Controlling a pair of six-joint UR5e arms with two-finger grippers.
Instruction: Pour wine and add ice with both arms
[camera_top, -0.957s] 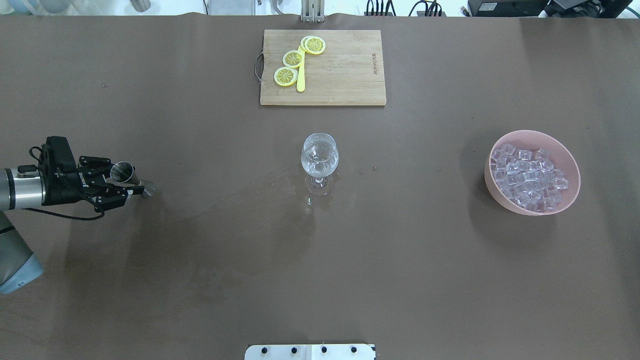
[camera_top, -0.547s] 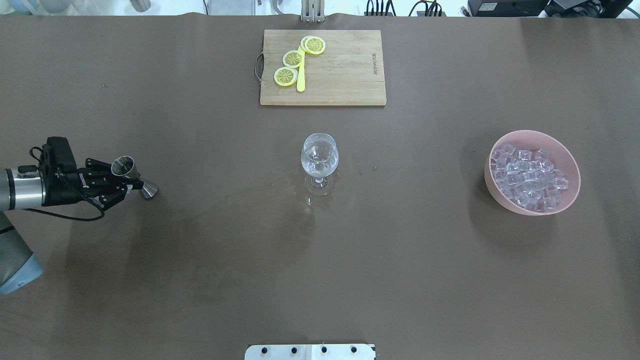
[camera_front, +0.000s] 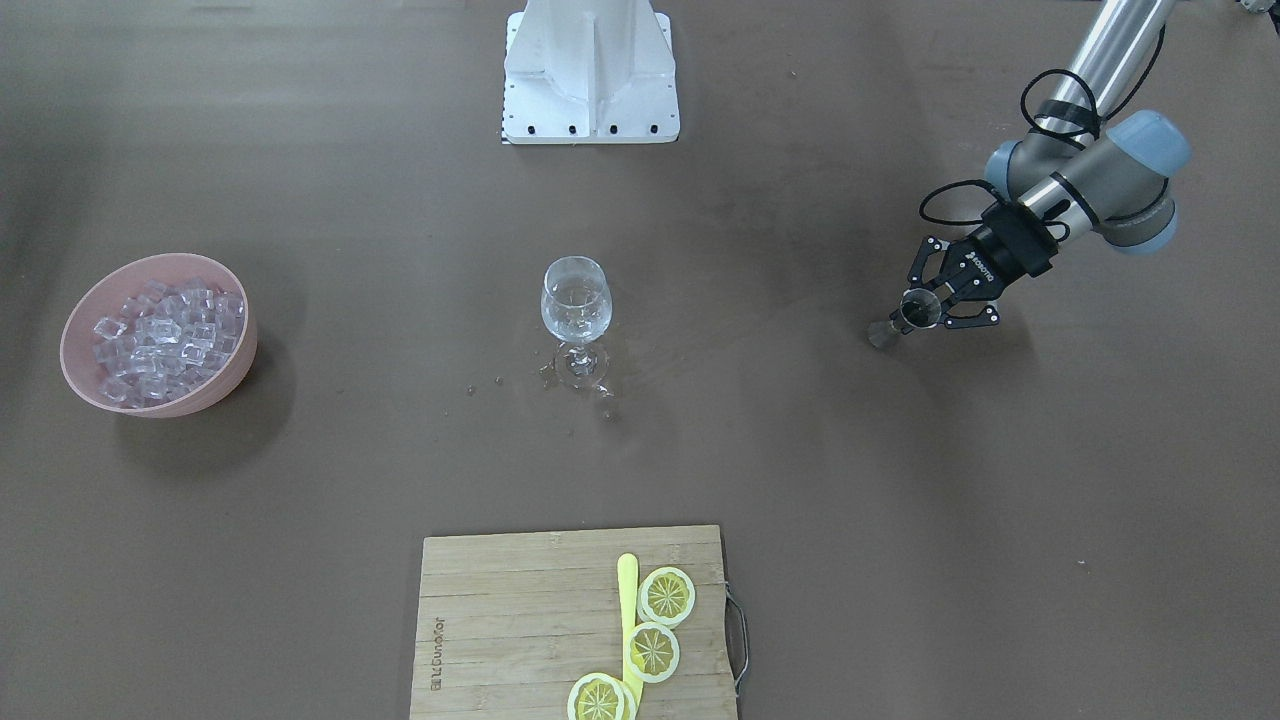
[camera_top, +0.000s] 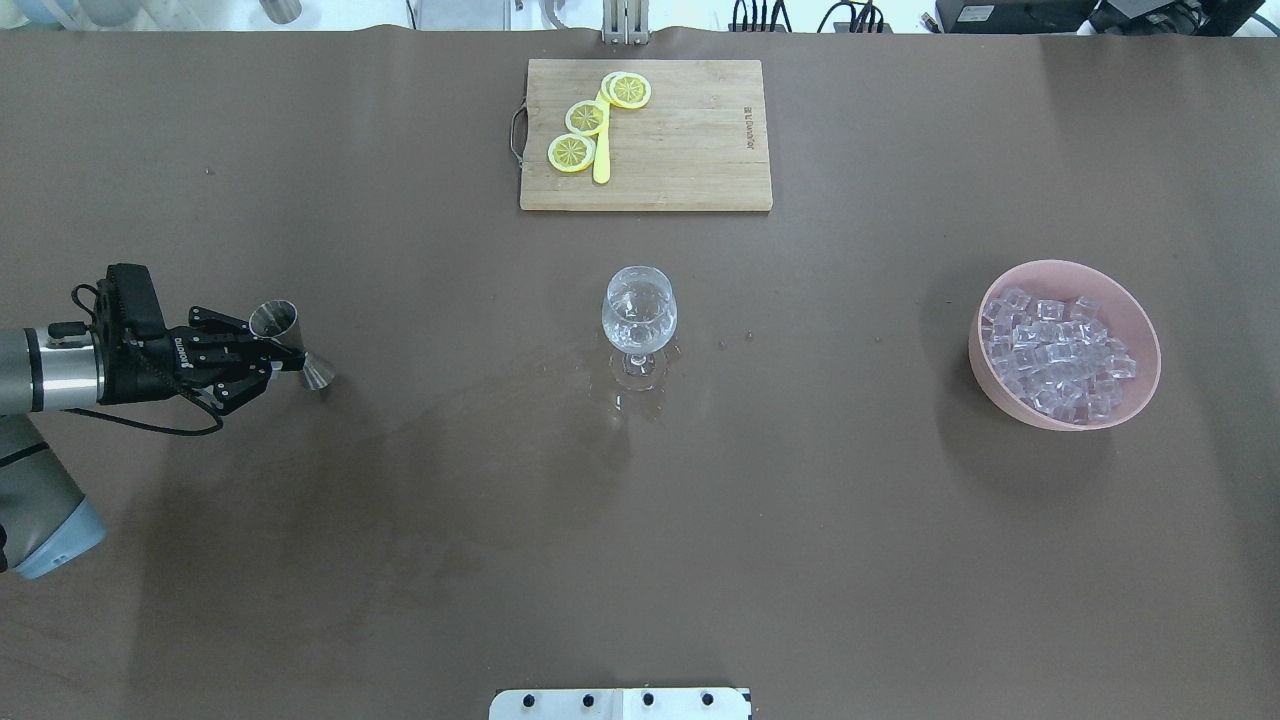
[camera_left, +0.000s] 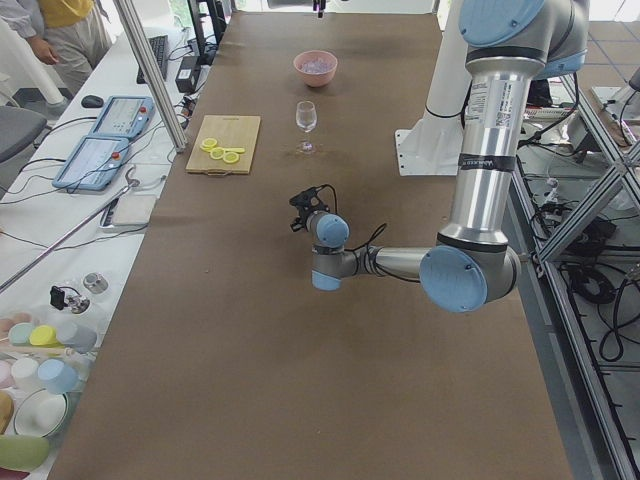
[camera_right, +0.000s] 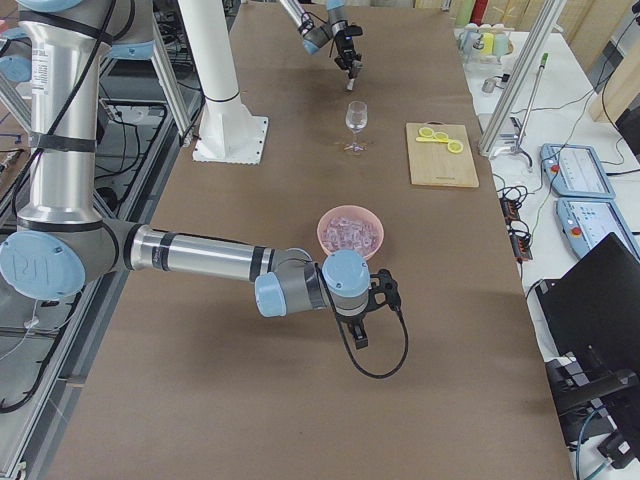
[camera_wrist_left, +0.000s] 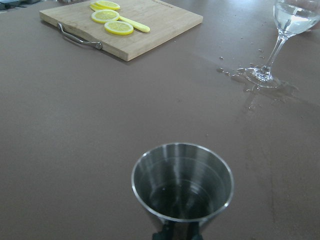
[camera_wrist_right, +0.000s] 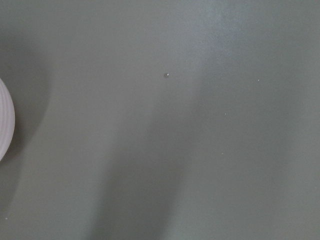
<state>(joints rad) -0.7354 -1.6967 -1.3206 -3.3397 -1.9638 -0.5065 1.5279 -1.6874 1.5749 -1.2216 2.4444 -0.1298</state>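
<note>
My left gripper (camera_top: 270, 357) is shut on a steel jigger (camera_top: 285, 335) and holds it tilted, low over the table at the left. It also shows in the front view (camera_front: 928, 310). In the left wrist view the jigger (camera_wrist_left: 182, 185) looks almost empty. A wine glass (camera_top: 639, 310) stands at the table's middle with clear wine (camera_front: 575, 297) in it and spilled drops around its foot. Ice cubes (camera_top: 1050, 345) fill a pink bowl (camera_top: 1145, 385) at the right. My right gripper (camera_right: 365, 318) shows only in the exterior right view, near the bowl; it is open.
A wooden cutting board (camera_top: 680, 140) with lemon slices (camera_top: 585, 118) and a yellow knife lies at the far middle. The white pedestal (camera_front: 590, 70) stands at the robot's edge. A wet patch (camera_top: 560, 370) spreads left of the glass foot.
My left gripper has moved a little to the right, towards the glass, with the jigger in it. Glass, bowl and board have not moved.
</note>
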